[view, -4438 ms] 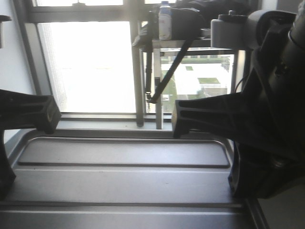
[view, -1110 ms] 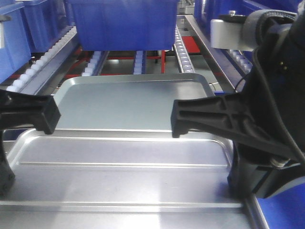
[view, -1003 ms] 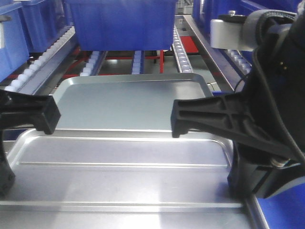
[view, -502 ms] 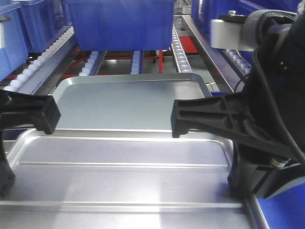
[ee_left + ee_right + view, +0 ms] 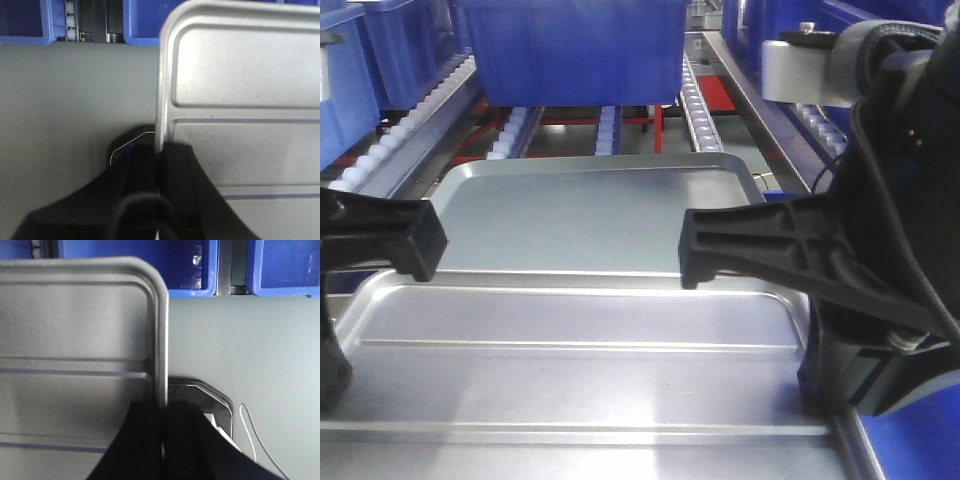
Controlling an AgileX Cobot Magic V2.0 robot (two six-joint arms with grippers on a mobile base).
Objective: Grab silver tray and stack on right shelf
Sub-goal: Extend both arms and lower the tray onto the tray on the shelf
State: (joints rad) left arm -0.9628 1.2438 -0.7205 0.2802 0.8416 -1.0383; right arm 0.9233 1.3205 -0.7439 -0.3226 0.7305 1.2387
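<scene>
At its side rims, my left gripper (image 5: 160, 165) and right gripper (image 5: 163, 415) pinched the silver tray (image 5: 580, 340); mid-carry, I judged, next needing a level set-down on the right shelf (image 5: 703, 105).

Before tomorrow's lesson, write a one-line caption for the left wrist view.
Left gripper shut on the rim of the silver tray, with blue bins beyond.

Near tray (image 5: 580, 350): closest to the camera, at 6 o'clock in the front view.
Left gripper (image 5: 159, 161): on the near tray's rim at 9 o'clock, one jaw inside the rim, one outside.
Right gripper (image 5: 162, 412): on the same tray's rim at 3 o'clock, jaws either side of it.
Far tray (image 5: 590, 215): behind the near tray at 12 o'clock, on the roller rack (image 5: 610, 130).
Bin (image 5: 570, 50): on the rack, at 12 o'clock from the far tray.
Roller rail (image 5: 698, 95): at 1 o'clock from the far tray, right of the bin.
</scene>
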